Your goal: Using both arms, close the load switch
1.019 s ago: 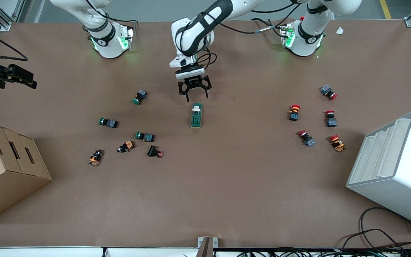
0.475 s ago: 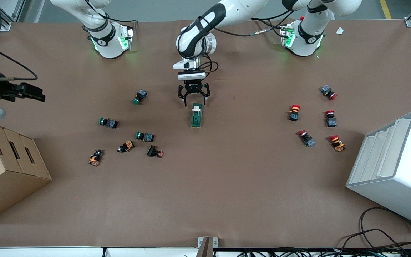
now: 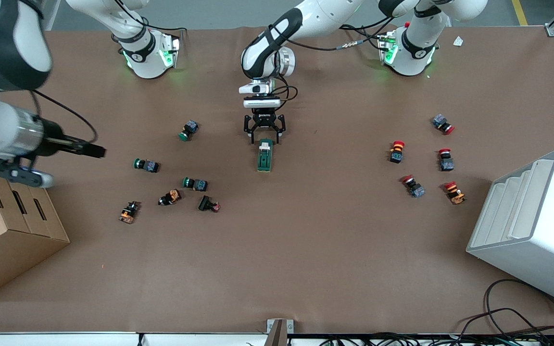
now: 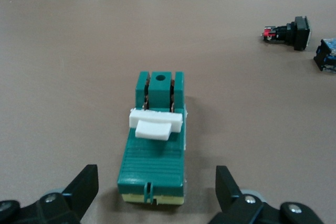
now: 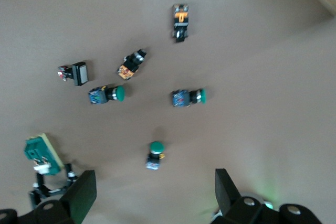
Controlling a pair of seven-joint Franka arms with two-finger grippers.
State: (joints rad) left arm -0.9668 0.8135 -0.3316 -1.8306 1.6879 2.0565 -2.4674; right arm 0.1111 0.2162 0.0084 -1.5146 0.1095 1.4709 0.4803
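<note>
The load switch [image 3: 265, 155] lies flat mid-table, a dark-green block with a white lever [image 4: 156, 124] across its top. My left gripper [image 3: 264, 137] is open and low at the end of the switch farther from the front camera. One finger [image 4: 84, 187] stands on each side of that end, touching nothing. The switch [image 4: 155, 153] fills the middle of the left wrist view. My right gripper [image 3: 100, 153] hangs open and empty high over the right arm's end of the table. From there the switch [image 5: 39, 153] shows small and far off.
Green push buttons [image 3: 189, 130] [image 3: 146, 165] [image 3: 195, 183] and darker ones [image 3: 169, 197] lie toward the right arm's end. Red push buttons [image 3: 396, 151] [image 3: 446, 160] lie toward the left arm's end. A cardboard box [image 3: 12, 226] and a white rack [image 3: 532, 221] stand at the two ends.
My left gripper has come down and forward until its open fingers straddle the switch's end. The right arm has swung in from the table's end toward the middle.
</note>
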